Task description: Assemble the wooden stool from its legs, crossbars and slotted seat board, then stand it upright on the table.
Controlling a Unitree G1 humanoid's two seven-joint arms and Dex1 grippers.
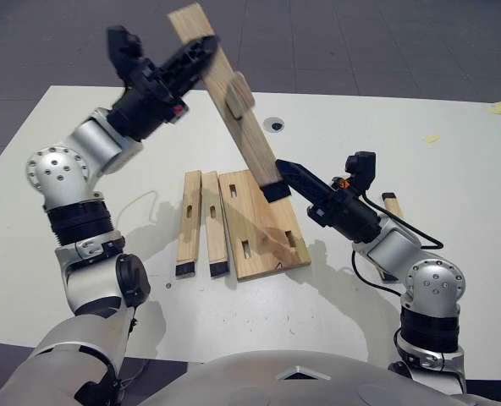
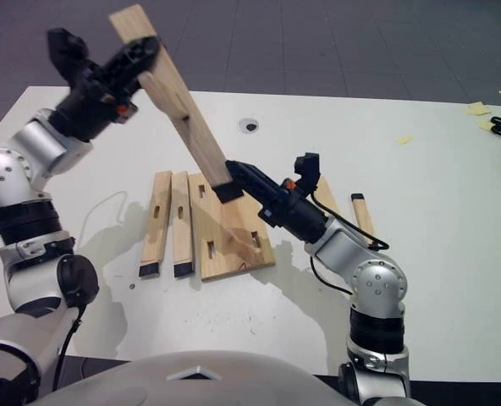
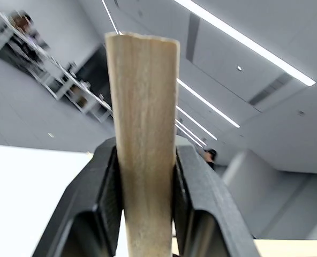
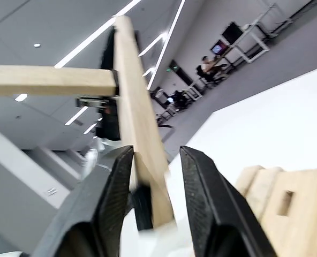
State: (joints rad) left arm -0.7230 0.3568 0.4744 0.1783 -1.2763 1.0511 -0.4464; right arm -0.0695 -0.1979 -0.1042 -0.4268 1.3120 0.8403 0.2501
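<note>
Left eye view first: the left pincer point(image 1: 195, 55) was clamped on the bare top end of a stool leg point(image 1: 249, 135), which hung tilted down from it with a short crossbar point(image 1: 238, 93) stuck through just below the grip. The leg's black foot cap point(image 1: 272, 191) sat right at the tips of the right pincer point(image 1: 294, 176). The slotted seat board point(image 1: 263, 228) lay flat on the table point(image 1: 454, 169) just under that pincer, and two more legs point(image 1: 189, 222) lay on its far side from the right arm. A spare capped piece point(image 1: 392, 205) was behind the right wrist. The right eye view showed the same layout, plus a bare spare piece beside the capped one. In the left wrist view both fingers point(image 3: 107, 198) pressed flat on the leg's sides, so a solid hold. In the right wrist view the right fingers point(image 4: 201, 198) straddled the leg with a visible gap on one side, so parted and not gripping. My read is that this was a handover or steadying step. To do it well I'd centre the leg between the right fingers, close on the flat faces just above the cap, and only then loosen the left. I'd also keep the crossbar clear of both pincers. I think the bare end belongs in a slot, so the leg probably needed flipping.
</note>
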